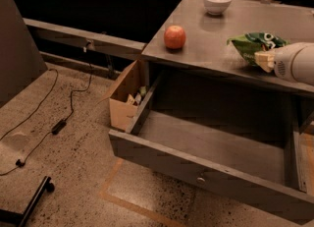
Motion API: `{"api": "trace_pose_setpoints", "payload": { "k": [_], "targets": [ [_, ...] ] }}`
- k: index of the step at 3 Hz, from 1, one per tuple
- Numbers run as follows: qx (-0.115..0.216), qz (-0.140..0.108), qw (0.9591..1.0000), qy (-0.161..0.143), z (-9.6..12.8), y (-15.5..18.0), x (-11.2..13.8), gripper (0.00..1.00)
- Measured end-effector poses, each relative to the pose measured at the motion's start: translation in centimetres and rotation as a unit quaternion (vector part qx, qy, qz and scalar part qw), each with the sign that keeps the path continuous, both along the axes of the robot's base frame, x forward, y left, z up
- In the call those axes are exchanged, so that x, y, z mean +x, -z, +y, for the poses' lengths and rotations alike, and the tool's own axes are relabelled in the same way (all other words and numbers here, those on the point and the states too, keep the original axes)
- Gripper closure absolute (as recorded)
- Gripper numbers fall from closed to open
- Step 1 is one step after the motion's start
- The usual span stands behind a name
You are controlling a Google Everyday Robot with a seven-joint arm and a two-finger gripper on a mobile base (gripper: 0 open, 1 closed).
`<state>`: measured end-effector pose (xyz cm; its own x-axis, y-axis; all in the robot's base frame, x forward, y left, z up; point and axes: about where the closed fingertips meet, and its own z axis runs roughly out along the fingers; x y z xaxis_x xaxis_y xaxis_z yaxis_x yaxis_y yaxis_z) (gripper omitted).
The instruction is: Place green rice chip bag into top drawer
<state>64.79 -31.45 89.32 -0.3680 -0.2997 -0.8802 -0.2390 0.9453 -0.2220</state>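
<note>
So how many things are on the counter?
3: white bowl at the back, apple by the left edge, green rice chip bag at right, with the pincer at it.

I count one apple (pixel 174 37), one bowl (pixel 217 2), one bag (pixel 249 44), one drawer (pixel 162 158), one box (pixel 121 115), and my one gripper (pixel 265 60), by the bag near the tabletop's (pixel 211 39) front edge.

Gripper (pixel 263 60): tan, at the arm's left end, pointing left.
Arm (pixel 296 63): white, thick, level, just right of the gripper.
</note>
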Motion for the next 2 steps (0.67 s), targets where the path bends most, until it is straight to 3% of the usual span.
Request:
{"api": "trace_pose_setpoints", "payload": {
  "k": [1, 2],
  "targets": [
    [-0.003, 0.016, 0.9999, -0.003, 0.53, 1.62, -1.46, 1.0],
    [-0.003, 0.015, 0.9999, -0.003, 0.55, 1.53, -1.43, 1.0]
  ]
}}
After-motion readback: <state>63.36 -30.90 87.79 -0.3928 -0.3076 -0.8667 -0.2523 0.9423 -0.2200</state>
